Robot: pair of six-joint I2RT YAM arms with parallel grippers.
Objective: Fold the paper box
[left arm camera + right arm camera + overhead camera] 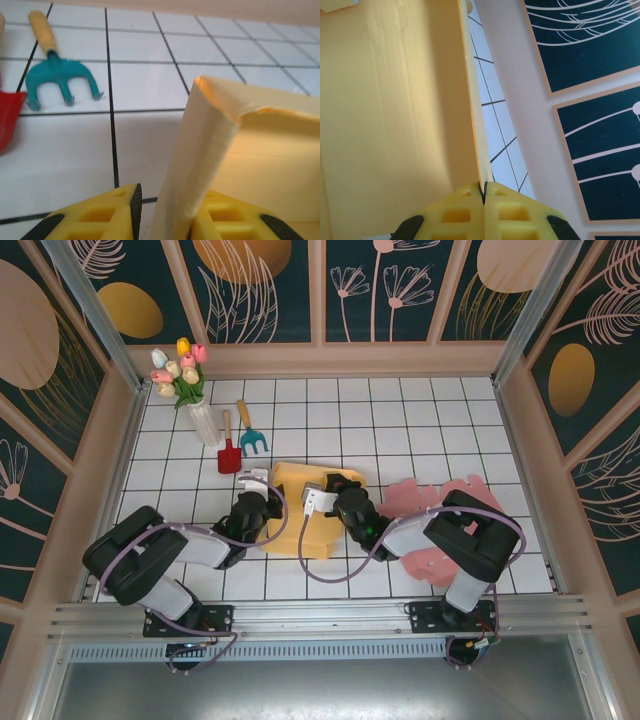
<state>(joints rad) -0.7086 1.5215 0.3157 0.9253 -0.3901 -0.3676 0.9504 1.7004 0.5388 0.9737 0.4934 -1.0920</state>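
paper box (pixel 312 532): lies at the middle of the table (pixel 400 420), somewhat nearer its near edge, partly raised between the two arms
right gripper (pixel 483 189): clenched on a thin upright wall (pixel 470 100) of the box, the sheet being nipped at the very tips of the pads
left gripper (pixel 162 202): set astride a doubled side wall (pixel 200 150); a sliver of tile is seen between one pad and the paper, so whether the wall is truly pinched cannot be told
step in hand: judged to be the raising and creasing of two opposite walls
how it is done well: both walls are best drawn up evenly, so that the base is not lifted off the table; the doubled wall should be pressed along its own crease, not across it; a deeper hold on the right would be safer, since a tip-only nip may slip or tear
hidden: parts of the box's sides are covered by the grippers in the top view; tabs or slots cannot be made out
cut off: the red shovel (pixel 7 115) beside the rake (pixel 60 75) is clipped by the frame
hard to make out: the pink sheet (pixel 440 502) toward the right edge is partly covered by the right arm; its shape cannot be read
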